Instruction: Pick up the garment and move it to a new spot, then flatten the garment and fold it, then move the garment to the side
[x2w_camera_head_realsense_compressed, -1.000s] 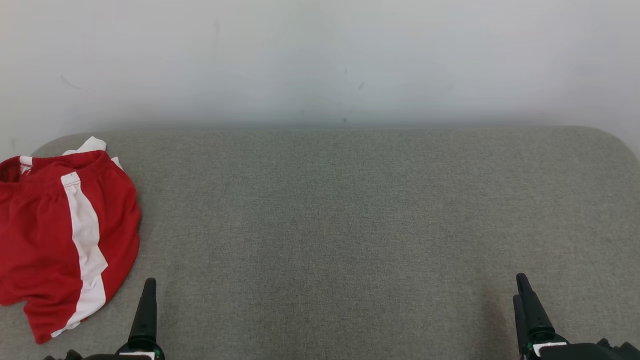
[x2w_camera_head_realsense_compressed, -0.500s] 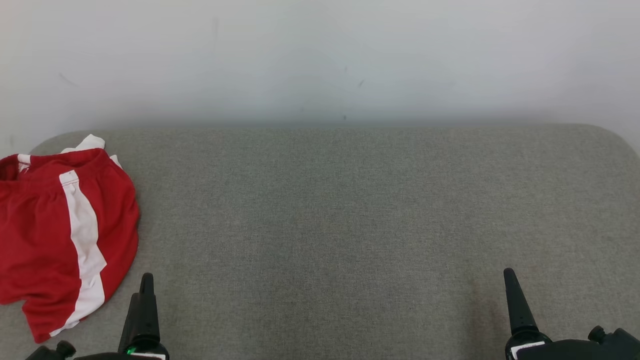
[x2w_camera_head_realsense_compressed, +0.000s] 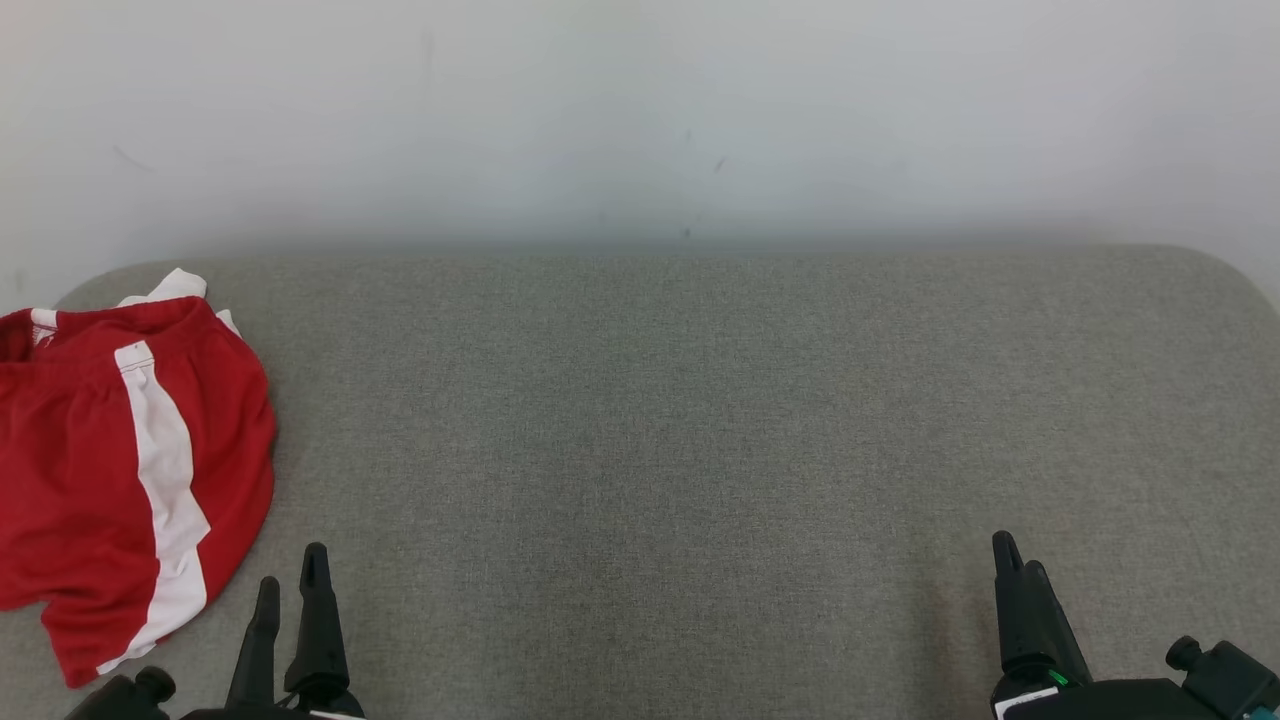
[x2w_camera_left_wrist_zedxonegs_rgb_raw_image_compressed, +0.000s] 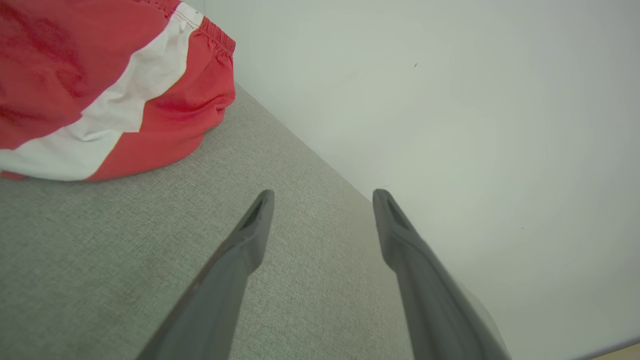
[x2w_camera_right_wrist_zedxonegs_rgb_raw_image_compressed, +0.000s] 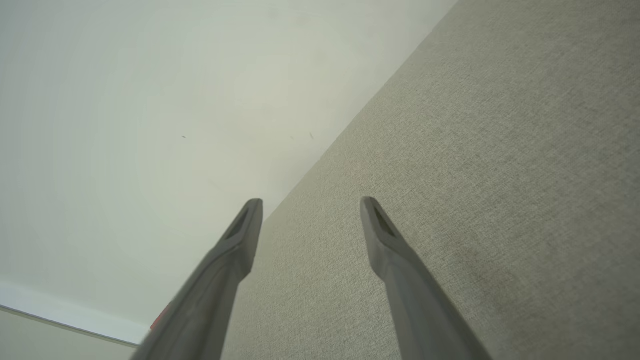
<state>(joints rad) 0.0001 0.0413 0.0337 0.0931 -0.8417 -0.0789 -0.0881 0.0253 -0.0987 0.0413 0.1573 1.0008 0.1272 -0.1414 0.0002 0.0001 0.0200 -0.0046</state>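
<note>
grey fabric desk (x2w_camera_head_realsense_compressed: 640, 420) against a pale wall (x2w_camera_head_realsense_compressed: 640, 110): red-and-white garment (x2w_camera_head_realsense_compressed: 80, 470) bunched at nine o'clock, untouched; left gripper (x2w_camera_head_realsense_compressed: 291, 566) at seven, right gripper (x2w_camera_head_realsense_compressed: 1018, 553) at five, both jaws wide apart, empty. risk: a pinch on one loose layer could drag it crumpled, or off that edge.

Red garment (x2w_camera_head_realsense_compressed: 80, 480) on grey cushion (x2w_camera_head_realsense_compressed: 700, 420)

Grey fabric cushion (x2w_camera_head_realsense_compressed: 700, 420) set against a plain white wall (x2w_camera_head_realsense_compressed: 640, 110)
</note>
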